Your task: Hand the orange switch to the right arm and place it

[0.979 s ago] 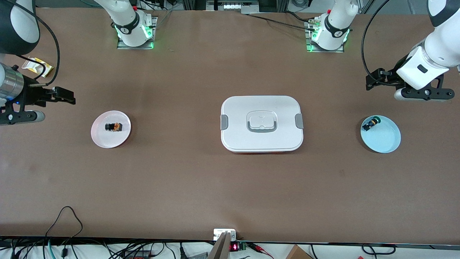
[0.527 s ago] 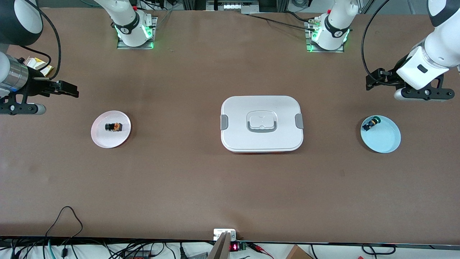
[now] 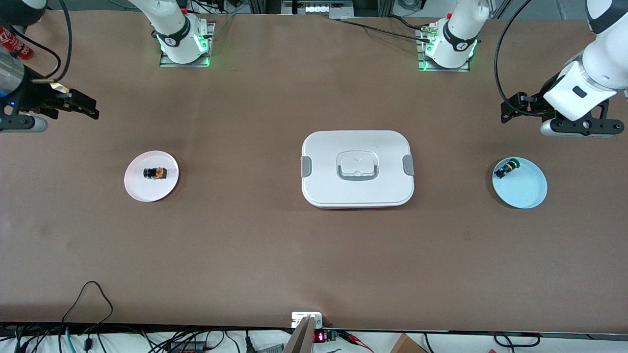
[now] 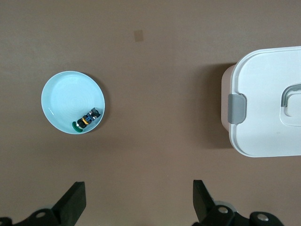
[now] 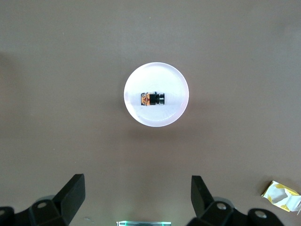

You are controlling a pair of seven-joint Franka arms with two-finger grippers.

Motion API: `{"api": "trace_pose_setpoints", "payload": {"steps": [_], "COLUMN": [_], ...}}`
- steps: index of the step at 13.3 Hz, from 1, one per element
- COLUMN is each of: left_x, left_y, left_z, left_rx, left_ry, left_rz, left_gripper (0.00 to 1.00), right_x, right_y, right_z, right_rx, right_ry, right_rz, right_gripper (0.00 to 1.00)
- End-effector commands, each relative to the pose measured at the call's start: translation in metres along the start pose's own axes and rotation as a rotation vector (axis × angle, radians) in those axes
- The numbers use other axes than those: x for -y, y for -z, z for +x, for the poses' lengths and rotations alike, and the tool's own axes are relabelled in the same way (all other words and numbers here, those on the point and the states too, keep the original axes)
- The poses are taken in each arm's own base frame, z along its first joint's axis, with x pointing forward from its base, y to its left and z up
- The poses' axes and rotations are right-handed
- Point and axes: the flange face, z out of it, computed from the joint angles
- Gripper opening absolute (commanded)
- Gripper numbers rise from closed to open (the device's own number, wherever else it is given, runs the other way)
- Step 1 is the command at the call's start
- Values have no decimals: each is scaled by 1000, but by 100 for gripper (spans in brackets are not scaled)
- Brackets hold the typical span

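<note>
Since a second ago my right claw (image 3: 81,107) has risen and drawn back toward its own end of the bench (image 3: 294,255), away from the white plate (image 3: 140,189); my left claw (image 3: 512,109) has barely shifted. Both plates and the lidded box (image 3: 357,168) lie where they lay.

My right claw hangs over bare bench at the right arm's end, jaws spread wide and holding nothing. My left claw hangs over bare bench near the pale blue plate (image 3: 527,191), jaws likewise wide apart and empty.

The orange switch (image 3: 155,172) lies on its side in the middle of the white plate, toward the right arm's end of the bench, well apart from both claws. On the blue plate, close to the rim, lies the other switch (image 3: 506,169), black with a green-yellow tip.

I judge the placing done and my right arm retreating. The risk now is confusion: the two switches look alike, and a fresh reach by my left claw could take the green-tipped one as the task's part. The small cylinder could also roll if the plate is nudged. A yellow wrapper (image 5: 281,196) lies on the bench near my right claw.
</note>
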Motion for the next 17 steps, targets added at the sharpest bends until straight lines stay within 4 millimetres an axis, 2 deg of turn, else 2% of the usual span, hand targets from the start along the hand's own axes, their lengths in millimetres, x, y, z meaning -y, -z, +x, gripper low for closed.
{"api": "trace_pose_setpoints", "payload": {"steps": [1,5,8,10,17], "left_x": [-2,-2,-1,-1,-2], "left_y": [8,8,8,8,8], "left_z": [-2,-2,-2,-2,-4], "left_rx": [-3,-3,-2,-2,9], "left_ry": [-3,-3,-2,-2,-5], "left_rz": [-5,-4,-6,-6,-4], "left_gripper": [100,100,100,100,100], "right_x": [2,5,-1,4,3], "right_y": [13,10,12,12,12], "right_z": [1,7,10,10,10], "right_rx": [-3,-6,-29,-33,-30], "right_ry": [25,19,7,16,16], "right_rz": [8,8,19,15,14], "right_gripper": [100,100,100,100,100]}}
